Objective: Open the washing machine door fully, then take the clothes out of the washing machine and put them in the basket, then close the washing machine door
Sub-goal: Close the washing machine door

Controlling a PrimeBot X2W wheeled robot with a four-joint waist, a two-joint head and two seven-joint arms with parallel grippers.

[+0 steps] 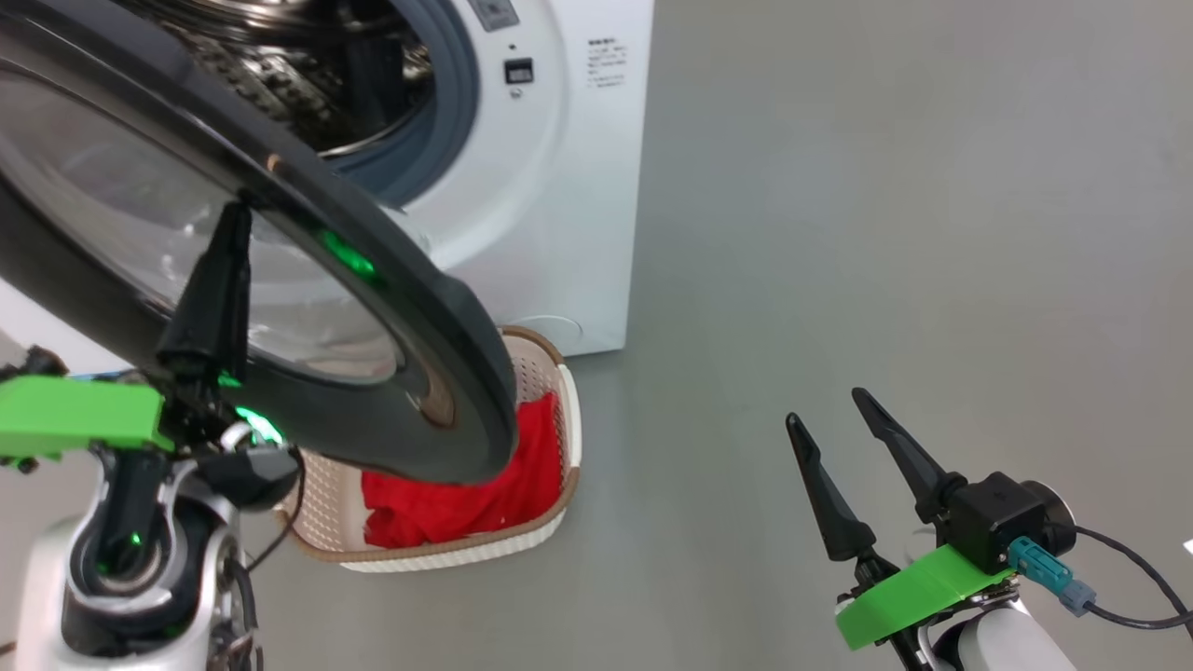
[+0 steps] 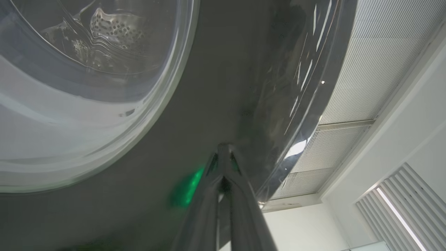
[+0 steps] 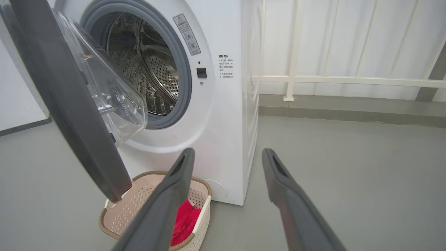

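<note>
Head view: the left gripper [image 1: 235,216], fingers pressed together, is set against the rim of the open washing machine door [image 1: 438,373]; the right gripper [image 1: 825,407] is held with fingers apart. Left wrist view: the joined tips are seen on that rim. Right wrist view: red clothes [image 3: 184,219] are seen in the basket [image 3: 139,198] at the foot of the washing machine [image 3: 226,122].
</note>
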